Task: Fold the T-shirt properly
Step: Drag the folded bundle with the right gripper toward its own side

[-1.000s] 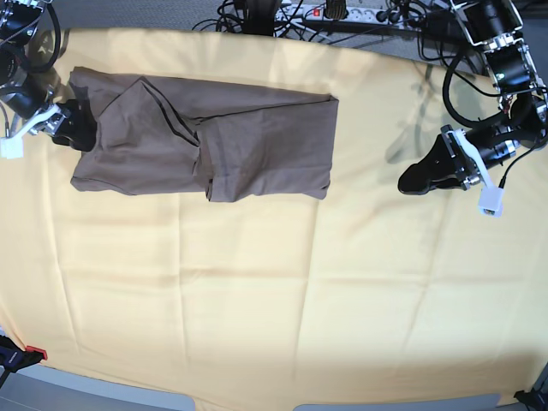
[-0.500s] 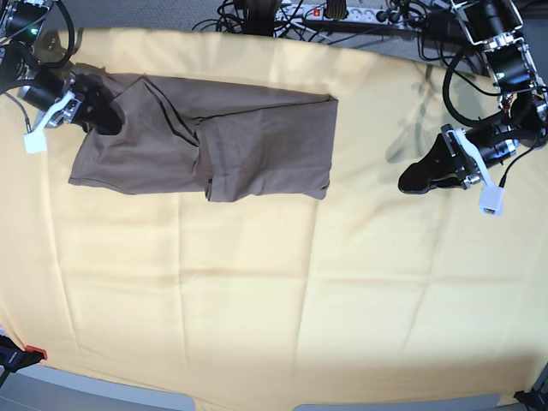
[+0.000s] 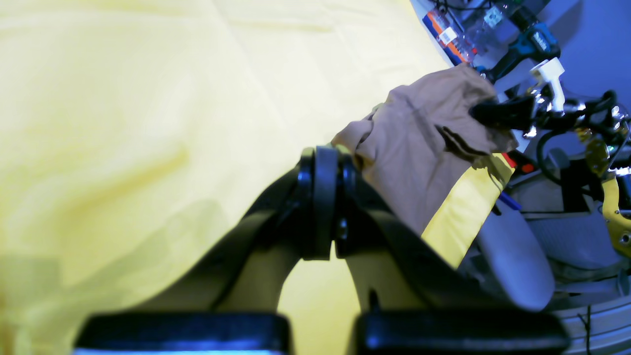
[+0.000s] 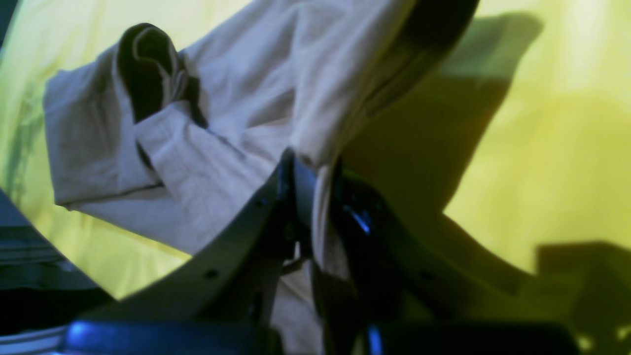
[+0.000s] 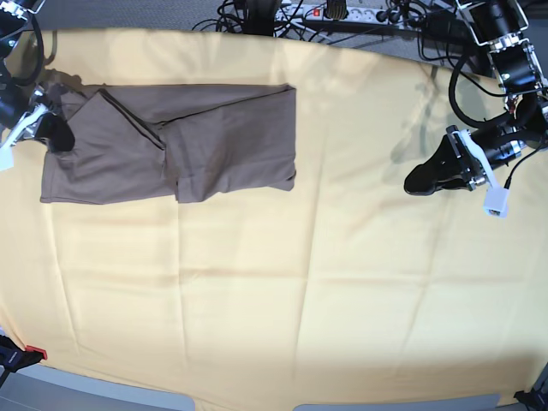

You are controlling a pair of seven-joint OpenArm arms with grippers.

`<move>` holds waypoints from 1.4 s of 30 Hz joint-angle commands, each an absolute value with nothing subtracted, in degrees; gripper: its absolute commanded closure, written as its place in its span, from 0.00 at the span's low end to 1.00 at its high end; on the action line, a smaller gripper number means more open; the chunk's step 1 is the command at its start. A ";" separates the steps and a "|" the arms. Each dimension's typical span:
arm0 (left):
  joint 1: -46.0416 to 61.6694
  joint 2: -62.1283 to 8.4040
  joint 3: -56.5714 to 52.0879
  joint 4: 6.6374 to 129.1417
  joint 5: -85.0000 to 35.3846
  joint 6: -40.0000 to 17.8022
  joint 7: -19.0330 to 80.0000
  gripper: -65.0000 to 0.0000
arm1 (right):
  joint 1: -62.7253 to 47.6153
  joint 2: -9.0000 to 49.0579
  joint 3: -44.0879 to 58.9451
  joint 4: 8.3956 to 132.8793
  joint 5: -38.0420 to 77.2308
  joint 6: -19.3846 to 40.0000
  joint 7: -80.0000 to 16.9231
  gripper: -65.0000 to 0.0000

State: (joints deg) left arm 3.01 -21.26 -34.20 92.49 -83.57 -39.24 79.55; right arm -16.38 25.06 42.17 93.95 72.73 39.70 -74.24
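while no box, bin or tray shows in any view, the one thing bearing anything is the yellow cloth spread over the table, and on it lies the t-shirt, folded into a long brown band in the far corner on the base view's left. its near hem runs roughly parallel to the cloth's far edge, and its square end reaches just past the cloth's middle. the other end reaches almost to the cloth's side edge, where the right gripper sits. in the right wrist view its fingers are pinched together on a fold of the shirt's fabric, which rises between them.

the left gripper hangs over bare cloth near the opposite side edge, well apart from the shirt, its fingers pressed together on nothing. the whole near half of the cloth lies open, creased but bare, and cables crowd the table's far edge beyond the cloth.

against the picture of a second ago, the shirt has slid toward the base view's left, so its square end now lies nearer the centre. the right gripper, then spread at the shirt's end, has since closed on the fabric. the left gripper has hardly shifted.
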 commanded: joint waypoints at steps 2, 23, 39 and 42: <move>2.22 -22.22 -34.48 93.41 -85.00 -39.20 78.94 1.00 | -16.75 27.24 42.85 97.76 75.07 40.00 -73.30 1.00; 2.24 -22.20 -34.48 93.36 -85.00 -39.40 79.40 1.00 | -17.30 8.23 19.29 132.92 66.57 40.00 -65.95 1.00; 2.24 -21.85 -34.48 93.36 -85.00 -39.40 79.35 1.00 | -13.80 7.46 -10.68 129.25 32.42 36.84 -50.15 0.60; 2.22 -21.76 -34.48 93.36 -85.00 -39.42 79.35 1.00 | -11.66 7.46 -11.44 128.99 35.48 37.26 -51.16 0.25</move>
State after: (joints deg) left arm 3.01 -20.97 -34.20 92.49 -83.57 -39.29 79.96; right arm -12.12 7.46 -11.40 127.90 34.35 36.91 -52.73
